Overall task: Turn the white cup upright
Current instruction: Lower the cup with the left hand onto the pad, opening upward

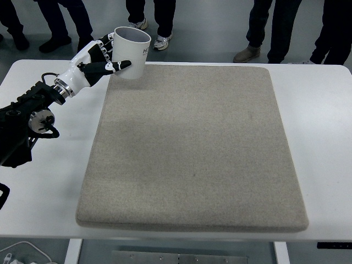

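At far left corner of beige mat: white cup held by left hand, fingers curled around cup wall, thumb laid across front. Cup upright, mouth upward, base at mat edge, contact with mat unclear. Mat laid on white tabletop. Persons' shoes noted beyond tabletop.

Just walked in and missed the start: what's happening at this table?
The robot's left hand grips a white cup at the far left corner of a beige mat on a white table. The cup's open mouth faces up, so it looks upright. Whether its base touches the mat, I cannot tell. The right arm is out of view. Several people's legs show beyond the table.
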